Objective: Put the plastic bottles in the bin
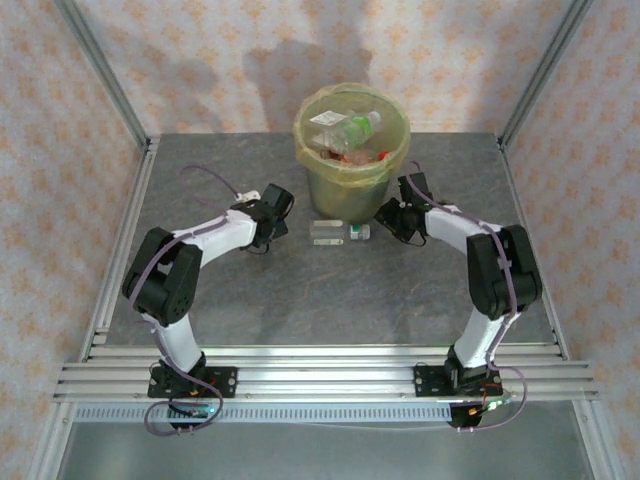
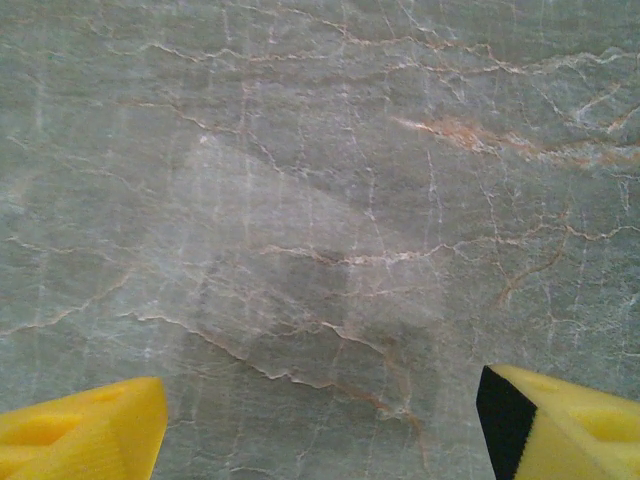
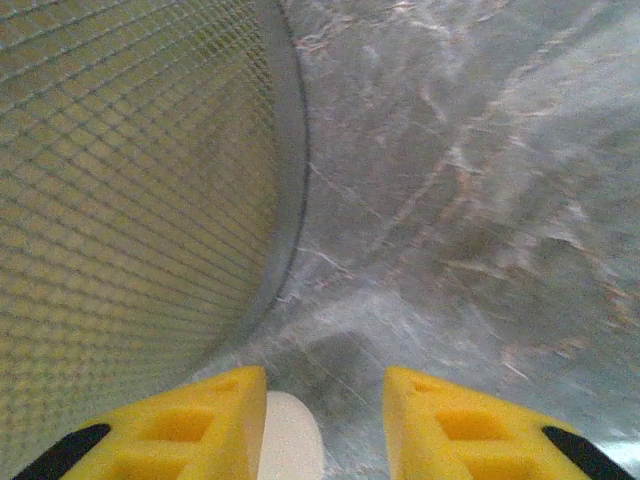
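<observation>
The bin (image 1: 350,185), lined with a yellow-green bag, stands at the back middle with several plastic bottles (image 1: 352,130) inside. One more clear bottle lies on its side in front of it, with a pale label and a green-and-white end. My right gripper (image 1: 388,213) is at this bottle's right end. In the right wrist view its jaws (image 3: 325,385) are partly open, with a white bottle end (image 3: 290,440) against the left finger. My left gripper (image 1: 280,205) (image 2: 322,400) is left of the bottle, open over bare table.
The bin's mesh wall (image 3: 130,180) is close on the left of my right gripper. Metal frame posts and patterned walls enclose the grey marble table (image 1: 320,300). Aluminium rails (image 1: 320,375) run along the near edge by the arm bases.
</observation>
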`<action>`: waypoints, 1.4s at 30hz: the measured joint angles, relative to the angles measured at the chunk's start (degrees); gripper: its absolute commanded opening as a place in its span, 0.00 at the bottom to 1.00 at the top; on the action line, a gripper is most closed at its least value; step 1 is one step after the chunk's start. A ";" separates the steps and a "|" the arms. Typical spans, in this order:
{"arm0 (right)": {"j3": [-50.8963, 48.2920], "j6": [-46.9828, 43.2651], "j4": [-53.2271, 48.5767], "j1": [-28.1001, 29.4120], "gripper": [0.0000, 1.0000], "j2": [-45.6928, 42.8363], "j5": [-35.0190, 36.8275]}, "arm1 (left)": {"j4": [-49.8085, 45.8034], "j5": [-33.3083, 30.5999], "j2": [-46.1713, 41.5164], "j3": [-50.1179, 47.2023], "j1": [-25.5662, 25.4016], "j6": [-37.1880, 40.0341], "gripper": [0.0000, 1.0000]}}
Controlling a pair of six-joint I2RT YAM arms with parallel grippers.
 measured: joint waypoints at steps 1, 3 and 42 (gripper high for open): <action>0.13 0.37 0.70 0.00 0.35 0.59 -0.59 | 0.00 0.15 0.39 0.24 -0.11 0.00 0.82; 0.17 0.94 1.88 0.00 0.34 1.38 -1.46 | 0.00 0.48 1.09 0.76 -0.48 0.00 0.82; -15.08 5.35 9.14 6.23 0.34 -7.80 -4.87 | 5.60 5.68 9.01 4.44 -6.73 1.14 0.72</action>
